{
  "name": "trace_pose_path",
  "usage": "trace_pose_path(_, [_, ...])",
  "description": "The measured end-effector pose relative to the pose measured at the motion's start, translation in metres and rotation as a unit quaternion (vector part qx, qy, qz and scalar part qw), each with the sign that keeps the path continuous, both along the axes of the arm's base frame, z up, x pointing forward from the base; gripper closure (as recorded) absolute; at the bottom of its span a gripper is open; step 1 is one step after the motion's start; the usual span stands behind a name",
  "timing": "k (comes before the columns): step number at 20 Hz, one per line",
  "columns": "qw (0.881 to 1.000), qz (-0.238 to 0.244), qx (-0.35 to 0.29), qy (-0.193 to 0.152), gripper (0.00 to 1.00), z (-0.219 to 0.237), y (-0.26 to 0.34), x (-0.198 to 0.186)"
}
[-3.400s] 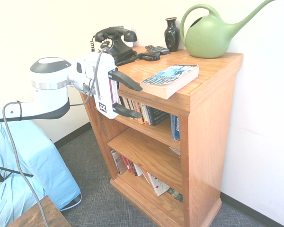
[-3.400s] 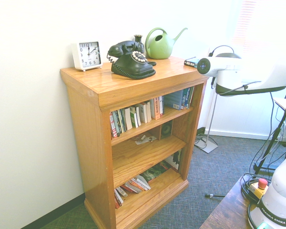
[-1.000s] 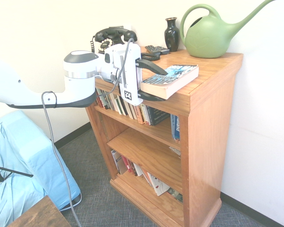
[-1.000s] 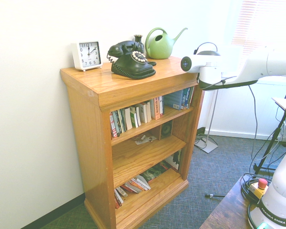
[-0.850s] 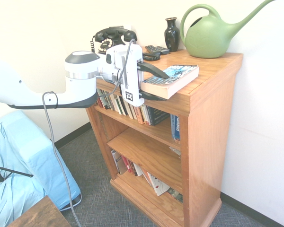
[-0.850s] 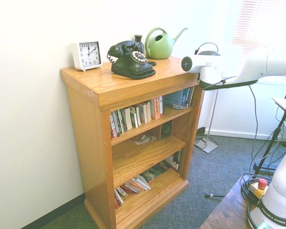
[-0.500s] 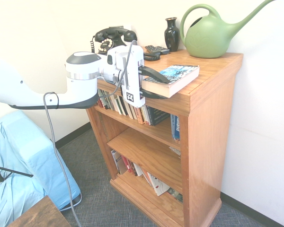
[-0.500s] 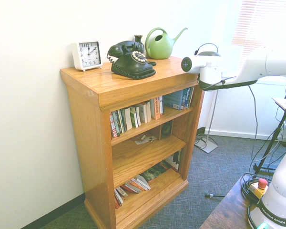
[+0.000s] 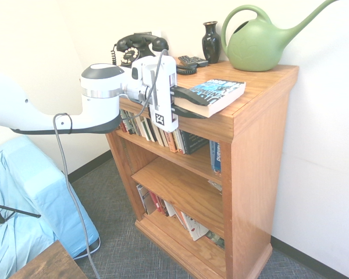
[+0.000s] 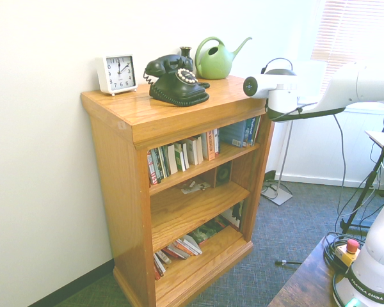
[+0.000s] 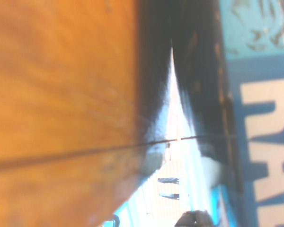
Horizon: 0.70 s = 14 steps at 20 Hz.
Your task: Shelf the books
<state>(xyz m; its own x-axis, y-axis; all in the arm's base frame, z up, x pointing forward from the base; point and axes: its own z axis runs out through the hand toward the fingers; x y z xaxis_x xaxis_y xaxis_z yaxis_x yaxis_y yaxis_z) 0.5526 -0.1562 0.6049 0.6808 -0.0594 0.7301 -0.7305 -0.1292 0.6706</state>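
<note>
The book (image 9: 212, 93), lying flat at the front edge of the shelf (image 9: 253, 151) top, is being clamped at its near corner by the gripper (image 9: 183, 103), so it could be levered loose when lifted.

A black rotary telephone (image 10: 176, 81) serves as the landmark: just to its left in the second exterior view stands a white square alarm clock (image 10: 117, 74), and behind it to the right a green watering can (image 10: 216, 59) with a dark vase (image 10: 186, 52) peeking out between them. In the first exterior view a dark remote (image 9: 192, 60) lies just right of the telephone (image 9: 138, 47). Well below it, rows of thin-spined books (image 10: 182, 155) stand upright, a blue cloth (image 9: 29, 200) drapes at lower left, and grey carpet (image 10: 269, 268) covers the floor.
</note>
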Motion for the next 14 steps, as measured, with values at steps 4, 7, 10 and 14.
trace_pose_path(4, [1.0,-0.001,0.005,-0.002,1.0,0.0,0.0,-0.002])
trace_pose_path(7, [1.0,0.002,0.022,-0.006,1.0,0.0,0.002,-0.019])
trace_pose_path(10, [0.999,0.003,0.04,-0.019,1.0,0.004,0.005,-0.051])
trace_pose_path(14, [0.997,0.006,0.07,-0.045,1.0,0.015,-0.005,-0.1])
